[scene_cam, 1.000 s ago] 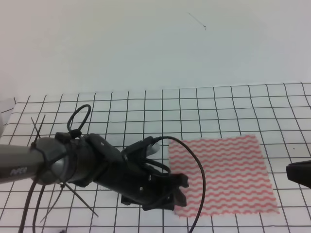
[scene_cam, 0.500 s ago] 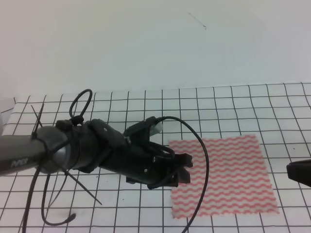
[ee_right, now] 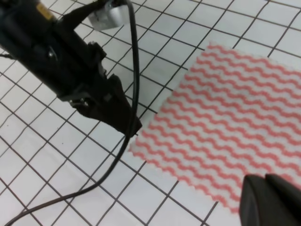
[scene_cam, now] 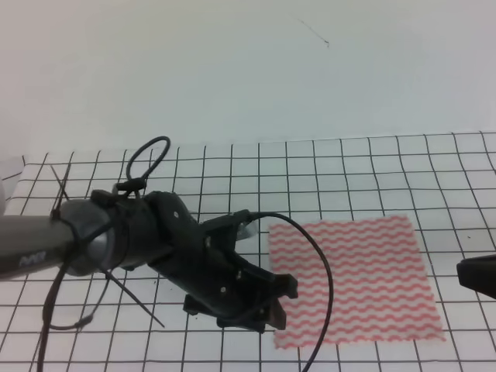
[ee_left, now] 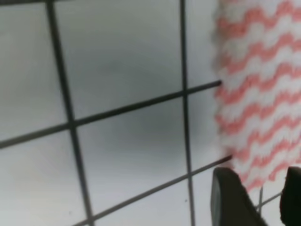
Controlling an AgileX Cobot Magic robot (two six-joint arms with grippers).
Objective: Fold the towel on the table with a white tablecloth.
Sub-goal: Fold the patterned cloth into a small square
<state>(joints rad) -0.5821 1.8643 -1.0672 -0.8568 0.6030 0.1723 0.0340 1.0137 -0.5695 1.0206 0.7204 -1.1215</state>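
Step in hand, as I judge it: get my left fingers (scene_cam: 275, 306) onto the near-left corner of the towel (scene_cam: 356, 279) to start the fold. Towel lies flat on the bench (scene_cam: 372, 170), right of centre, all four corners out, no fold made yet. To do it well: come down right at the corner edge, pinch only the thin towel layer and not the white gridded cloth (scene_cam: 232, 170) under it, then lift a little before carrying across, so the towel doesn't drag or bunch.

Left fingers: in wrist view two dark tips (ee_left: 230, 197) sit apart w/ a gap between, so part open, nothing held. They hover just beside the towel's (ee_left: 254, 94) left edge near the corner; can't tell if they touch the cloth.

Right fingers (ee_right: 270, 200): near the towel's (ee_right: 225, 117) near-right edge, tips look close together, holding nothing as far as I see; open or closed, can't tell for sure.
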